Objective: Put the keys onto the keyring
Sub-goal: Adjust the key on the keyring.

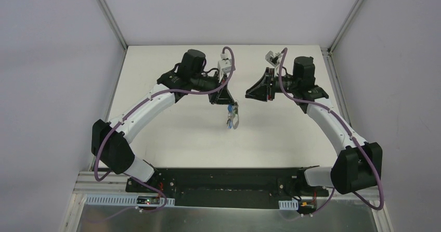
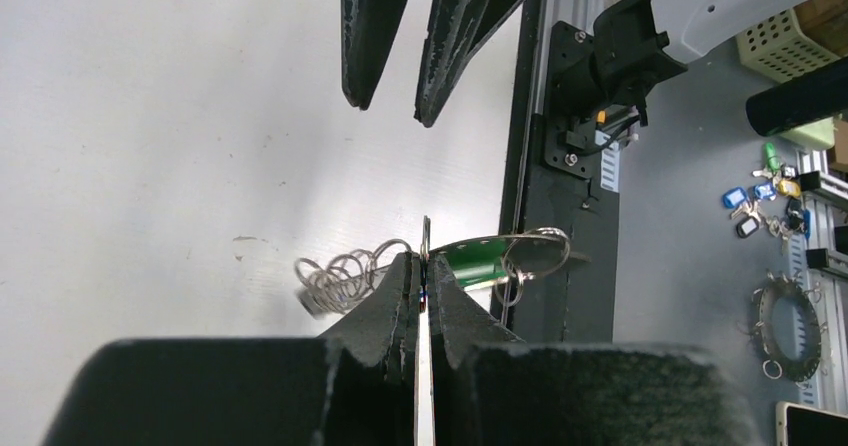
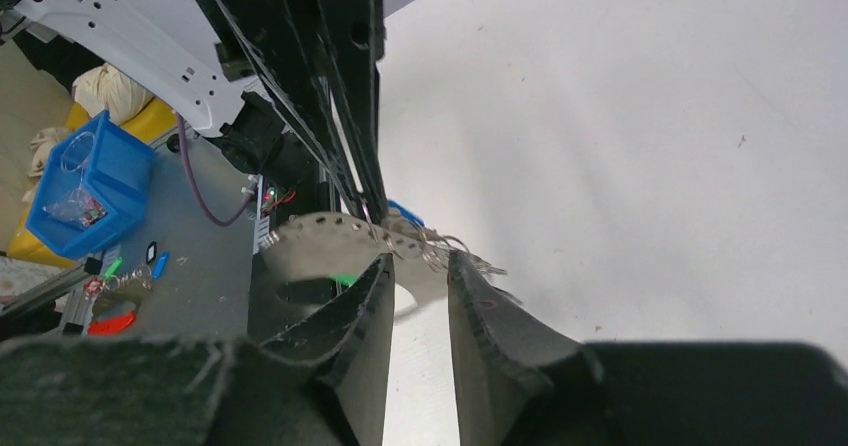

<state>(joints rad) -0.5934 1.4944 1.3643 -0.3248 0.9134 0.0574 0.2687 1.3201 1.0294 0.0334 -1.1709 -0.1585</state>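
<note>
One key at least — the green key (image 2: 478,256) — seems already hung on the keyring (image 1: 232,118), clenched by the left pincer (image 2: 424,266) above the surface (image 1: 171,133), while the right pincer (image 3: 420,266) stands parted and empty nearby; whether the second is threaded I cannot tell.

Right claw (image 3: 420,264) parted, keyring (image 3: 318,234) just beyond, at left claw (image 3: 372,206) tips

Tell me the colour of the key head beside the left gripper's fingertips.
Green: the key head is clearest in the left wrist view.
</note>
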